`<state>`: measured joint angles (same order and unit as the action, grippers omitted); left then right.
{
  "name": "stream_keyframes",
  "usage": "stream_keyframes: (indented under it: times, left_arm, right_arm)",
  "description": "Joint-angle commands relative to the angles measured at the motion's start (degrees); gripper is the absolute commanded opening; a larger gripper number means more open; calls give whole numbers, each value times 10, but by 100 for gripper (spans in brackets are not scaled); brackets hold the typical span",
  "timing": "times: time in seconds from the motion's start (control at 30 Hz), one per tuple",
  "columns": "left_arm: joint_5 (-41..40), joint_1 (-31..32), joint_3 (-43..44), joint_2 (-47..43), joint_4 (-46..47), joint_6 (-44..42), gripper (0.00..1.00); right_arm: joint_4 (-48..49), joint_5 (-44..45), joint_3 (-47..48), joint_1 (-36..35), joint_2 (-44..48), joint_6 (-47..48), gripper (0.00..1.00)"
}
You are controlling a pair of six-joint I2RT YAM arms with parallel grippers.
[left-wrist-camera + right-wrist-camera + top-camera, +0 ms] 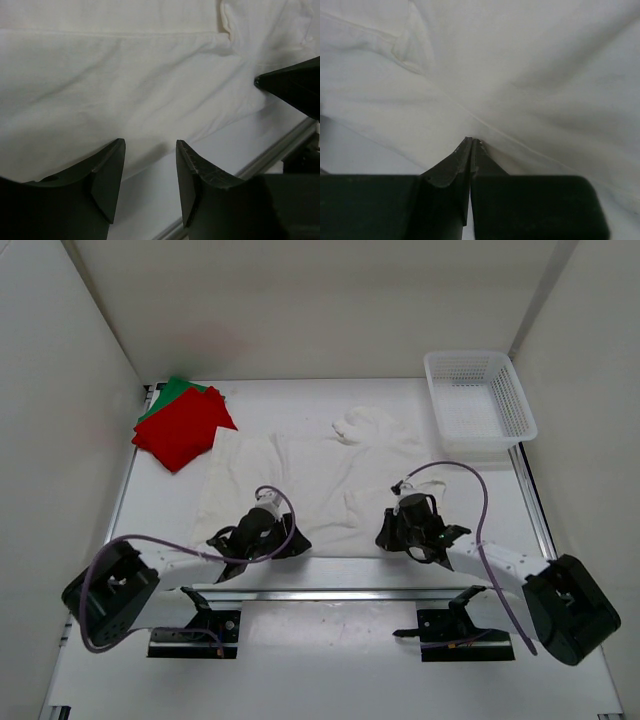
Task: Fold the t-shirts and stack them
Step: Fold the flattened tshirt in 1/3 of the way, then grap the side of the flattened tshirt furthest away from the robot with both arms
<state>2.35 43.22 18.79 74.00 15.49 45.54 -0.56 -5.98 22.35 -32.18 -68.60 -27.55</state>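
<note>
Clock dirs taken from the top view, 6 = near edge, 12 = far wall.

L gripper [150, 145] sits at approx 7 o'clk of the table [330, 665], just past the metal rail [330, 592]. Its fingers [107, 175] are spread apart w/ nothing between them, tips right at the near hem of the white tee [300, 480].

R gripper [471, 141] is at approx 5 o'clk, on the same hem. Its fingers [451, 167] are clenched tight together, tips touching the hem edge. Creases fan out from that spot, but can't tell if cloth is actually nipped.

White tee lies spread flat across the table centre, hem toward 6, rumpled. One part is bunched up at approx 1 o'clk.

Farther back at 10 o'clk is the red tee [182, 430], folded. It lies on top of the green tee [172, 392], which peeks out on the 12 side. Both are right beside the white one.

At 2 o'clk, in the far-R corner, is a white mesh basket [512, 390], close to the bunched cloth.
</note>
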Motion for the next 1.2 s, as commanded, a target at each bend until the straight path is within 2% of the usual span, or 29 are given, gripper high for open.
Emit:
stream_keyframes:
  times: [0.0, 0.1, 0.2, 0.3, 0.33, 0.4, 0.43, 0.53, 0.6, 0.73, 0.77, 0.9, 0.97, 1.03, 1.1, 1.17]
  left_arm:
    - [-2, 33, -73, -58, -41, 66, 56]
    - [-20, 65, -109, -112, -54, 108, 56]
    - [-17, 56, -107, -156, -81, 110, 58]
    - [8, -53, -54, -201, -121, 40, 59]
    - [7, -73, -18, -206, -130, 27, 60]
    - [47, -164, 41, -192, -151, -26, 63]
    - [61, -191, 82, -169, -154, -35, 62]
    - [109, -304, 169, -94, -155, -73, 62]
    - [105, -327, 215, -55, -171, -79, 61]
    - [92, -358, 227, -14, -160, -79, 61]
    - [94, -362, 230, -6, -164, -81, 61]
    - [71, -397, 249, 26, -161, -84, 61]
    - [64, -408, 266, 42, -165, -88, 61]
    - [34, -414, 298, 64, -177, -102, 61]
    - [10, -419, 325, 104, -183, -113, 62]
    - [-1, -431, 371, 146, -198, -120, 61]
  right_arm:
    - [-81, 2, -43, -23, 55, -14, 0]
    - [-112, -12, -56, -33, 102, -30, 0]
    - [-124, -33, -26, -8, 130, -14, 2]
    - [-131, -68, 32, 34, 139, 13, 15]
    - [-128, -70, 44, 43, 136, 20, 17]
    - [-105, -72, 93, 76, 119, 40, 19]
    - [-96, -75, 105, 81, 90, 42, 16]
    - [-48, -105, 207, 123, -20, 75, 0]
    - [-26, -85, 276, 136, -126, 81, 0]
    - [-2, -74, 447, 174, -274, 98, 1]
    - [-1, -77, 471, 177, -323, 101, 3]
    - [-60, -85, 676, 197, -490, 121, 11]
    - [-88, -76, 774, 203, -540, 127, 17]
    - [-116, -76, 833, 209, -595, 130, 30]
    - [-145, -69, 896, 214, -637, 133, 39]
    - [-214, -67, 1006, 215, -702, 154, 45]
